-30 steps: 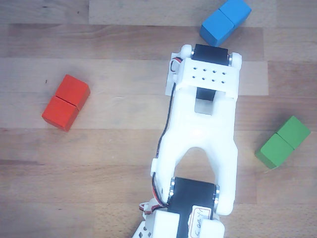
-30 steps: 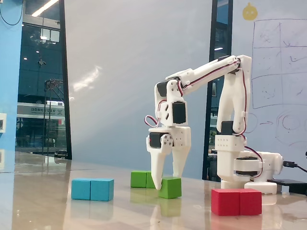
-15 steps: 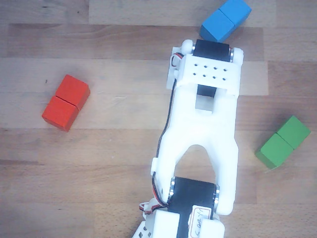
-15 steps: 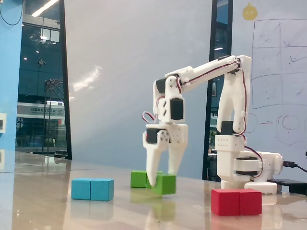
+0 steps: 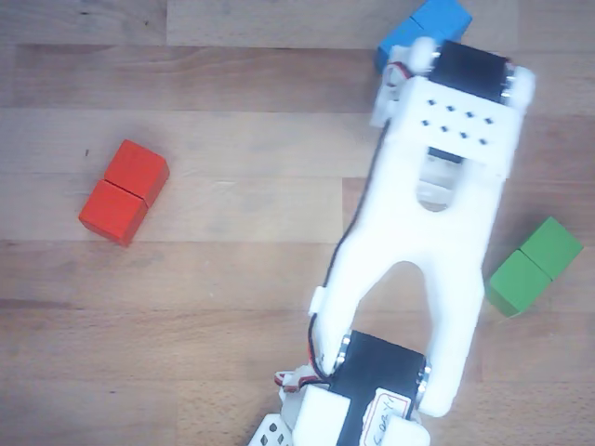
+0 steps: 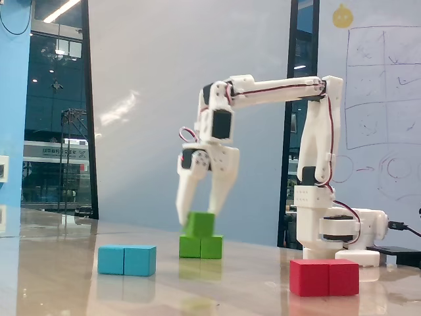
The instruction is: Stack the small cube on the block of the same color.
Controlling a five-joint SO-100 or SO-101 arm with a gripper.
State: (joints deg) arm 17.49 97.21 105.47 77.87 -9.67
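Note:
In the fixed view my gripper (image 6: 197,217) is shut on the small cube (image 6: 199,224), a bright green wooden cube held slightly tilted. It appears above the middle of the block (image 6: 200,247), the green two-segment one. Their faces look to meet, but I cannot tell if they touch. In the other view the block (image 5: 535,267) lies at the right edge, beside my white arm (image 5: 437,232). The arm's wrist hides the fingers and the small cube there.
A blue two-segment block (image 6: 127,260) lies left of the green one, partly under the wrist from above (image 5: 437,20). A red two-segment block (image 6: 324,277) (image 5: 124,192) lies apart. The arm's base (image 6: 335,230) stands behind the red block.
The gripper lifted the small cube off the table and carried it left in the fixed view, in front of the green block. From above, the arm swung toward the upper right.

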